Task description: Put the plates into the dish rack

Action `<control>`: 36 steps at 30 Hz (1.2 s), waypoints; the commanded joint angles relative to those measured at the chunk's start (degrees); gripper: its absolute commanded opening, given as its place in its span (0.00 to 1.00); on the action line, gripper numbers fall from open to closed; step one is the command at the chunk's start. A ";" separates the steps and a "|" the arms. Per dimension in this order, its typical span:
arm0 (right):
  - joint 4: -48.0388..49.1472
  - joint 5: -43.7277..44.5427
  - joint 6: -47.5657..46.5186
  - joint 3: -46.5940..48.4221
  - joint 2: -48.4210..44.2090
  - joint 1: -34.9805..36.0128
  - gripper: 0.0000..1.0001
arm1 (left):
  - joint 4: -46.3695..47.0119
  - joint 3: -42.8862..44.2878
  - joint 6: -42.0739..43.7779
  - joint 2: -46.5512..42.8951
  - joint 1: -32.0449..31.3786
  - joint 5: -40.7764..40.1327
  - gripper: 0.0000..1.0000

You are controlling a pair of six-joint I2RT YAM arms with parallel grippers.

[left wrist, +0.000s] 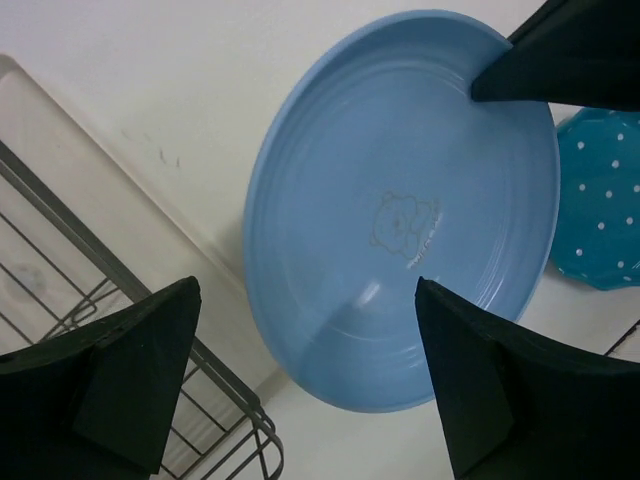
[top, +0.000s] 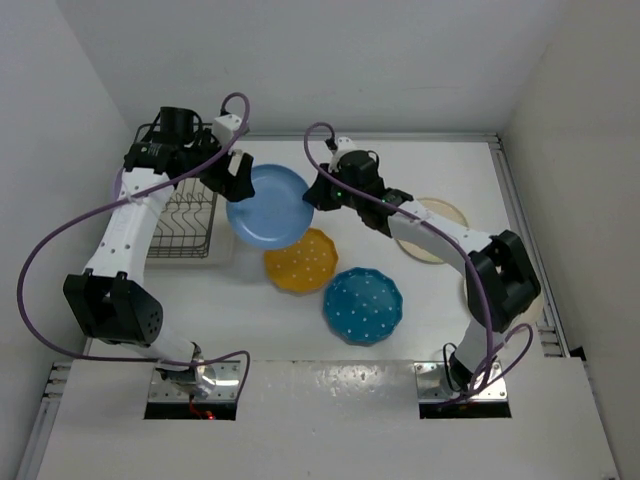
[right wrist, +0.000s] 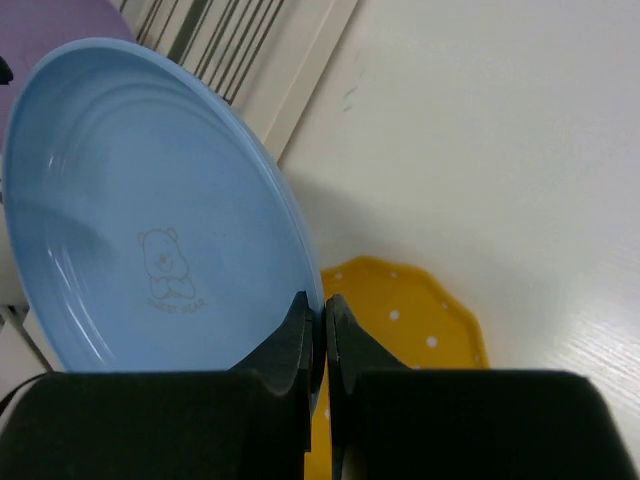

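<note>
- The surface is a plain white table [top: 420, 170], closed in by bare white walls [top: 300, 60] at the back and on both sides.
- The light blue plate [top: 268, 207] is held tilted over the table, its hollow face turned up toward the overhead camera.
- The right gripper [right wrist: 318, 310] is pinched tight on the light blue plate's rim, on the edge farthest from the dish rack.
- The left gripper [left wrist: 305, 290] has its jaws spread wide at the plate's rack-side edge. No contact with the plate shows.
- The dish rack [top: 185, 225] stands just left of the light blue plate, on a cream tray [top: 222, 255].
- The yellow dotted plate [top: 301, 261] lies flat just nearer the arm bases than the light blue plate, whose rim overlaps it from above.
- The teal dotted plate [top: 363, 305] lies just beyond the yellow one, farther from the light blue plate.
- A cream plate [top: 445, 215] lies well to the right of the light blue plate, partly under the right arm.
- At the light blue plate's centre is a faint outline bear [right wrist: 165, 268] with small lettering beneath, too small to read.
</note>
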 commanded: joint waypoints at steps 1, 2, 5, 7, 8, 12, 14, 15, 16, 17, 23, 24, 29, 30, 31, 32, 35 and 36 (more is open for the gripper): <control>6.08 -0.91 -0.42 -3.23 -3.67 -0.02 0.00 | 0.94 -3.68 -0.90 -1.96 -0.27 1.15 0.92; 6.44 -0.92 -0.68 -3.51 -4.11 0.15 0.00 | 1.73 -4.56 -1.60 -1.96 -0.27 -0.26 0.88; 7.32 -0.74 -1.21 -5.09 -7.01 0.94 0.00 | 1.74 -6.24 -2.31 -1.96 -0.27 -3.08 0.64; 7.58 -0.92 -1.13 -6.23 -8.15 0.86 0.00 | 1.74 -7.55 -2.31 -1.96 0.25 -3.08 0.55; 7.85 -0.92 -0.86 -6.76 -8.60 1.03 0.00 | 2.34 -7.56 -2.31 -1.96 0.25 -3.08 0.55; 9.69 -1.36 -0.77 -8.69 -9.83 1.73 0.00 | 2.35 -8.08 -2.31 -1.96 0.25 -2.29 0.55; 10.66 -1.53 -0.69 -9.57 -10.45 2.00 0.00 | 2.35 -8.61 -2.31 -1.96 0.25 -1.76 0.49; 10.66 -1.62 -0.60 -9.66 -10.53 1.91 0.00 | 2.35 -8.61 -2.31 -1.96 0.25 -1.76 0.43; 10.92 -1.53 -0.42 -9.75 -10.54 1.91 0.00 | 2.35 -8.61 -2.31 -1.96 0.25 -2.29 0.34; 10.93 -1.62 -0.16 -10.19 -10.71 2.00 0.00 | 2.35 -8.61 -2.83 -1.96 0.25 -2.29 0.20; 8.48 -1.97 -0.86 -9.41 -10.10 1.48 0.57 | 2.35 -5.37 -2.84 -3.11 0.86 -9.56 0.00; 7.60 -1.71 -1.21 -8.96 -10.01 1.39 0.92 | 2.35 -2.40 -4.14 -3.11 0.87 -16.55 0.00; 2.14 2.15 -4.46 -7.29 -10.36 1.03 1.00 | 3.22 6.67 -4.15 -4.42 1.39 -42.94 0.00; 1.79 2.33 -4.73 -7.29 -10.45 0.68 1.00 | 4.53 8.07 -3.54 -5.12 1.39 -47.25 0.00; 1.52 2.68 -5.08 -7.46 -10.80 0.86 1.00 | 5.33 8.09 -2.76 -5.82 1.39 -54.69 0.00; 1.00 3.38 -5.78 -7.38 -10.89 0.68 1.00 | 5.95 8.09 -1.96 -5.83 1.39 -57.98 0.00; -0.23 3.83 -6.31 -6.59 -10.71 0.16 1.00 | 10.25 3.01 1.63 -6.36 1.39 -70.46 0.00; -1.02 3.83 -6.14 -6.07 -10.36 -0.02 1.00 | 14.70 0.47 4.61 -6.36 1.92 -73.19 0.00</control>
